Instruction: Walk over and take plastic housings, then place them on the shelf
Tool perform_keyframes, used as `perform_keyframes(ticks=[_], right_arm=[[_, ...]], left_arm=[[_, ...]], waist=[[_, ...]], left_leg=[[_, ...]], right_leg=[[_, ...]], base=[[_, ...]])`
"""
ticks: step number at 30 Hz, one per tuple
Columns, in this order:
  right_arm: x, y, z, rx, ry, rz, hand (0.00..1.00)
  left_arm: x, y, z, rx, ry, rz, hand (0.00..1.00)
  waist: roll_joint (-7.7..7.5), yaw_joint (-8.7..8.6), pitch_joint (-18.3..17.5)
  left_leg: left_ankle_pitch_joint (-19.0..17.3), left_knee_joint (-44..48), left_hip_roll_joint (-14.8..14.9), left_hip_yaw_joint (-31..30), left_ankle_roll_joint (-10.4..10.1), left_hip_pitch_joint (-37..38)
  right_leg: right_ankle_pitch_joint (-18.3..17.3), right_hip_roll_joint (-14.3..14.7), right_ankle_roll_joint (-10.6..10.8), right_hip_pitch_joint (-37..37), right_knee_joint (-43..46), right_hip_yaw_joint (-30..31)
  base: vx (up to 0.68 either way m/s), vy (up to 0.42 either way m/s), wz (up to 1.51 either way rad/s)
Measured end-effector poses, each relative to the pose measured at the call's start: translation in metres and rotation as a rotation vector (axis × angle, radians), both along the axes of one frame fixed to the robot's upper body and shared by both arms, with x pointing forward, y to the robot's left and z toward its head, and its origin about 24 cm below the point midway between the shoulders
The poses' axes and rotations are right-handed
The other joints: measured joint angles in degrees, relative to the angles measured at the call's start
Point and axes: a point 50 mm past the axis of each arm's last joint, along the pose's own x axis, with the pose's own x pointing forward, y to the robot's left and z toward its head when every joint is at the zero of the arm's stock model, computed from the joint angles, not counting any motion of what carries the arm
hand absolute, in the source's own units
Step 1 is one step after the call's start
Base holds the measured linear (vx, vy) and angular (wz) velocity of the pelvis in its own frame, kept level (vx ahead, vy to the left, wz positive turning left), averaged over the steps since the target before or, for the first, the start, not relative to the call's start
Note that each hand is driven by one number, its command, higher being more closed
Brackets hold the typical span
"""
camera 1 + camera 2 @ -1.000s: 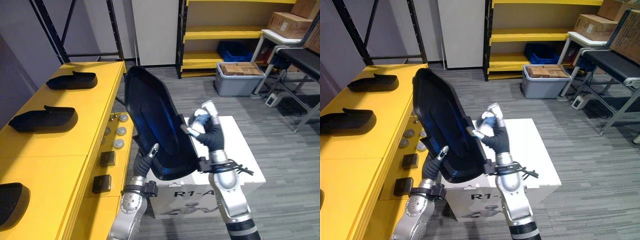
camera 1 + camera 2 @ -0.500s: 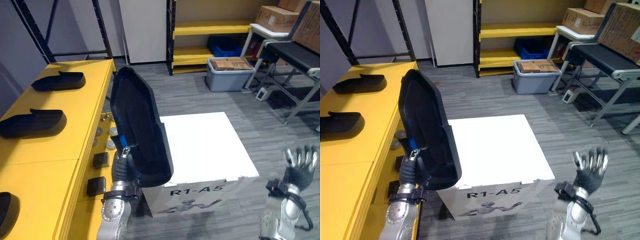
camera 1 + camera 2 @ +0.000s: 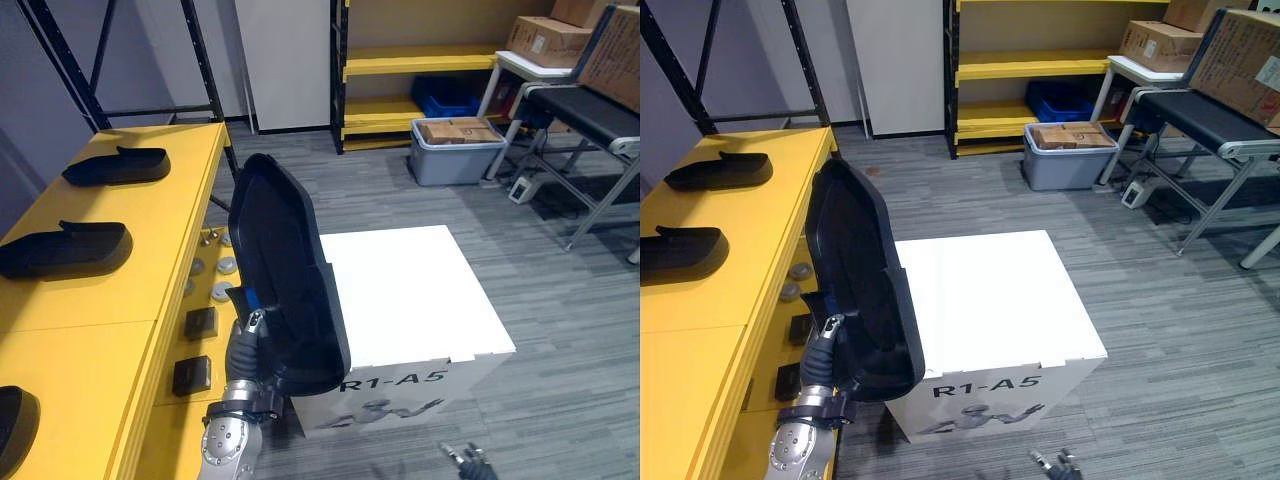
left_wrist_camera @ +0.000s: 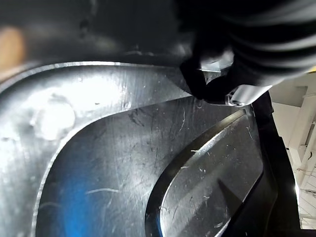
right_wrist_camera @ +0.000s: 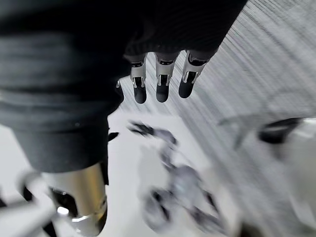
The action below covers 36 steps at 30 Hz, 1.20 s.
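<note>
My left hand [image 3: 248,338] grips the black plastic housing [image 3: 285,265] at its lower edge, holding it upright in the air between the shelf and the white box [image 3: 410,290]. My right hand [image 5: 161,83], fingers straight and empty, has left the housing and dropped below the box's front.
</note>
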Motion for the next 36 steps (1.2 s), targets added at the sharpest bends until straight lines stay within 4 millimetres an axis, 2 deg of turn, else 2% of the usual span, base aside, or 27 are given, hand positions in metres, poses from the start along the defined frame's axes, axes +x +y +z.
perform_keyframes(ticks=[4, 5, 8, 10, 11, 12, 13, 14, 16, 17, 18, 19, 20, 21, 22, 23, 24, 27, 28, 29, 30, 31, 32, 33, 34, 35, 36], right_arm=[[-0.002, 0.002, -0.002, -0.014, 0.031, 0.081, 0.0], [-0.002, 0.003, -0.003, -0.018, 0.04, 0.101, 0.0], [0.001, 0.008, -0.004, -0.025, 0.049, 0.159, 0.0], [0.012, 0.011, -0.002, -0.039, 0.03, 0.205, 0.0], [0.025, 0.008, 0.002, -0.059, -0.001, 0.215, 0.0], [0.032, 0.008, 0.004, -0.068, -0.02, 0.217, 0.0], [0.049, 0.006, 0.01, -0.096, -0.06, 0.231, 0.0], [0.056, 0.004, 0.014, -0.115, -0.075, 0.232, 0.0], [0.059, 0.002, 0.015, -0.137, -0.076, 0.24, 0.0], [0.059, 0.002, 0.015, -0.142, -0.073, 0.244, 0.0], [0.061, -0.002, 0.016, -0.153, -0.068, 0.246, 0.0], [0.064, -0.002, 0.017, -0.163, -0.071, 0.254, 0.0], [0.066, -0.003, 0.018, -0.168, -0.075, 0.258, 0.0], [0.068, -0.004, 0.017, -0.167, -0.069, 0.253, 0.0], [0.072, -0.003, 0.017, -0.165, -0.066, 0.256, 0.0], [0.073, -0.005, 0.018, -0.168, -0.072, 0.258, 0.0], [0.083, -0.002, 0.021, -0.168, -0.097, 0.271, 0.0], [0.091, 0.0, 0.024, -0.17, -0.115, 0.284, 0.0], [0.089, 0.001, 0.023, -0.172, -0.11, 0.291, 0.0], [0.086, 0.003, 0.023, -0.173, -0.113, 0.296, 0.0], [0.085, 0.005, 0.023, -0.167, -0.116, 0.296, 0.0], [0.082, 0.01, 0.022, -0.157, -0.12, 0.293, 0.0], [0.08, 0.016, 0.023, -0.147, -0.132, 0.299, 0.0], [0.077, 0.019, 0.023, -0.141, -0.132, 0.308, 0.0], [0.073, 0.027, 0.022, -0.123, -0.136, 0.317, 0.0], [0.069, 0.035, 0.021, -0.107, -0.137, 0.331, 0.0], [0.066, 0.037, 0.021, -0.101, -0.138, 0.333, 0.0]], left_arm=[[-0.003, 0.0, -0.002, -0.005, 0.013, 0.003, 1.0], [-0.003, 0.0, -0.002, -0.004, 0.012, 0.003, 1.0], [-0.003, 0.0, 0.002, -0.004, -0.006, 0.003, 1.0], [-0.002, 0.0, 0.013, -0.008, -0.052, 0.013, 1.0], [-0.002, 0.003, 0.021, -0.012, -0.082, 0.038, 1.0], [-0.002, 0.003, 0.023, -0.014, -0.091, 0.046, 1.0], [-0.001, 0.007, 0.027, -0.014, -0.108, 0.071, 1.0], [-0.002, 0.01, 0.027, -0.019, -0.11, 0.098, 1.0], [-0.002, 0.011, 0.027, -0.019, -0.109, 0.111, 1.0], [-0.002, 0.012, 0.027, -0.02, -0.108, 0.116, 1.0], [-0.002, 0.012, 0.027, -0.02, -0.108, 0.125, 1.0], [0.0, 0.01, 0.029, -0.024, -0.118, 0.121, 1.0], [0.002, 0.01, 0.031, -0.025, -0.126, 0.121, 1.0], [0.005, 0.011, 0.033, -0.012, -0.137, 0.13, 1.0], [0.005, 0.014, 0.032, -0.003, -0.135, 0.154, 1.0], [0.003, 0.018, 0.031, 0.001, -0.128, 0.173, 1.0], [0.003, 0.025, 0.028, 0.007, -0.111, 0.219, 1.0], [0.003, 0.025, 0.026, 0.009, -0.101, 0.228, 1.0], [0.003, 0.023, 0.026, 0.016, -0.101, 0.218, 1.0], [0.004, 0.018, 0.027, 0.018, -0.104, 0.197, 1.0], [0.004, 0.016, 0.027, 0.016, -0.106, 0.189, 1.0], [0.004, 0.013, 0.027, 0.016, -0.104, 0.176, 1.0], [0.005, 0.008, 0.027, 0.022, -0.106, 0.157, 1.0], [0.005, 0.006, 0.028, 0.022, -0.111, 0.147, 1.0], [0.005, 0.001, 0.032, 0.027, -0.126, 0.131, 1.0], [0.005, -0.002, 0.034, 0.028, -0.138, 0.117, 1.0], [0.006, -0.004, 0.035, 0.025, -0.142, 0.108, 1.0]], waist=[[-0.43, 0.93, 0.19], [-1.1, 1.73, 0.63], [-2.06, 2.7, 1.24], [-2.45, 3.46, 2.39], [-2.29, 4.95, 3.2], [-2.13, 5.29, 3.64], [-1.62, 5.5, 4.63], [-1.54, 5.49, 5.04], [-1.38, 5.45, 5.1], [-1.04, 5.53, 5.13], [-0.18, 5.57, 5.11], [0.58, 5.29, 5.4], [0.52, 4.65, 5.28], [-0.4, 3.31, 5.54], [-0.33, 3.87, 5.87], [0.46, 3.93, 5.91], [0.52, 4.1, 5.87], [0.33, 4.14, 6.09], [0.25, 4.1, 6.17], [-0.03, 4.02, 6.47], [-0.35, 3.87, 6.8], [-0.53, 3.75, 7.03], [-0.61, 3.73, 7.08], [-0.74, 3.62, 7.15], [-1.23, 2.95, 7.29], [-2.04, 2.22, 7.19], [-2.27, 2.11, 7.14]], left_leg=[[0.3, 0.2, -1.22, -3.65, 0.2, -0.02], [0.77, 0.39, -2.11, -6.47, 0.25, -0.07], [1.88, 2.35, -4.31, -14.15, -0.26, -2.26], [2.93, 4.57, -6.21, -19.4, -0.96, -5.47], [3.95, 4.91, -6.86, -18.58, -0.92, -8.02], [3.19, 4.81, -6.29, -15.35, -0.14, -8.98], [2.5, 6.74, -3.61, -5.51, 0.87, -11.16], [1.11, 10.49, 0.23, 6.56, 0.61, -13.49], [0.1, 17.58, 5.31, 18.51, 2.64, -15.45], [1.0, 19.18, 6.36, 19.67, 3.5, -15.56], [0.77, 20.81, 4.79, 18.86, 2.94, -16.9], [1.33, 18.74, 2.4, 15.35, 3.01, -17.79], [2.69, 15.51, 0.73, 12.37, 2.37, -17.59], [3.52, 10.36, -1.59, 10.93, 3.84, -16.1], [-0.2, 16.03, -0.21, 13.02, 3.06, -15.48], [-1.31, 14.23, -0.15, 11.91, 2.09, -14.19], [0.14, 13.59, -2.09, 10.32, 2.91, -13.93], [-0.45, 15.83, -4.33, 7.97, 3.8, -14.29], [-1.54, 17.19, -5.11, 6.8, 4.82, -14.12], [-3.01, 18.46, -6.05, 5.13, 5.46, -13.41], [-3.43, 18.67, -6.49, 4.55, 5.82, -12.99], [-4.57, 19.0, -6.81, 3.49, 5.19, -12.59], [-4.94, 19.13, -6.97, 2.01, 5.48, -12.38], [-4.93, 19.02, -7.12, 1.11, 5.48, -12.35], [-4.74, 18.75, -7.6, -0.91, 5.17, -12.46], [-4.58, 18.37, -8.32, -2.57, 4.92, -12.72], [-4.55, 18.34, -8.4, -2.81, 4.87, -13.06]], right_leg=[[-2.86, -1.51, 0.47, -0.06, 3.79, -3.61], [-4.83, -2.8, 0.74, -0.1, 6.61, -6.31], [-7.15, -5.48, 1.18, 0.51, 10.04, -13.55], [-8.47, -7.63, 1.44, 0.63, 11.51, -19.6], [-8.93, -8.69, 1.36, 0.35, 11.82, -23.52], [-8.92, -9.03, 1.35, 0.42, 11.79, -25.17], [-8.94, -9.69, 1.32, 0.86, 12.11, -28.01], [-8.94, -10.75, 1.33, 1.3, 12.73, -30.72], [-9.27, -12.82, 1.82, 2.17, 14.85, -34.36], [-9.56, -13.29, 2.23, 2.61, 15.9, -35.38], [-10.8, -13.69, 3.27, 3.19, 17.12, -36.07], [-12.1, -13.3, 3.17, 2.95, 16.12, -36.64], [-12.24, -12.7, 3.29, 3.1, 14.75, -36.63], [-10.7, -13.65, 2.13, 3.9, 12.36, -39.05], [-10.14, -14.53, 3.41, 5.24, 12.47, -41.85], [-10.15, -14.15, 3.44, 6.03, 12.7, -42.63], [-9.19, -15.3, 3.48, 7.09, 13.17, -43.56], [-9.19, -17.91, 3.5, 8.26, 16.99, -44.5], [-9.21, -19.29, 3.47, 8.37, 20.59, -42.48], [-9.16, -21.31, 2.6, 6.59, 27.79, -34.08], [-9.24, -21.83, 0.91, 4.96, 30.97, -29.46], [-10.72, -21.16, 0.47, 2.48, 33.92, -21.4], [-12.54, -18.23, 1.39, -0.46, 35.53, -11.33], [-13.64, -16.36, 1.86, -2.11, 35.93, -6.44], [-15.51, -12.93, 3.17, -4.48, 35.85, 1.78], [-16.51, -10.6, 4.66, -5.96, 35.11, 8.05], [-16.71, -9.71, 4.97, -6.4, 34.01, 10.42]], base=[[-0.01, 0.006, 0.5], [0.01, -0.016, 1.07], [0.02, -0.033, 1.53], [-0.01, -0.02, 1.92], [-0.06, 0.003, 1.4], [-0.1, 0.044, 1.52], [-0.1, 0.074, 1.22], [-0.09, 0.088, 1.18], [0.0, 0.135, 0.95], [0.07, 0.191, 1.02], [0.03, 0.198, 1.22], [-0.01, 0.179, 1.5], [-0.06, 0.145, 2.12], [-0.02, 0.1, 1.99], [0.04, 0.084, 1.72], [0.13, 0.092, 1.08], [0.12, 0.082, 0.71], [0.08, 0.11, 0.74], [0.05, 0.144, 0.74], [0.04, 0.139, 0.69], [0.02, 0.11, 0.54], [-0.01, 0.036, 0.46], [-0.02, 0.014, 0.47], [-0.02, -0.038, 0.66], [-0.02, -0.082, 0.82], [-0.02, -0.11, 0.88], [-0.02, -0.17, 0.96]])
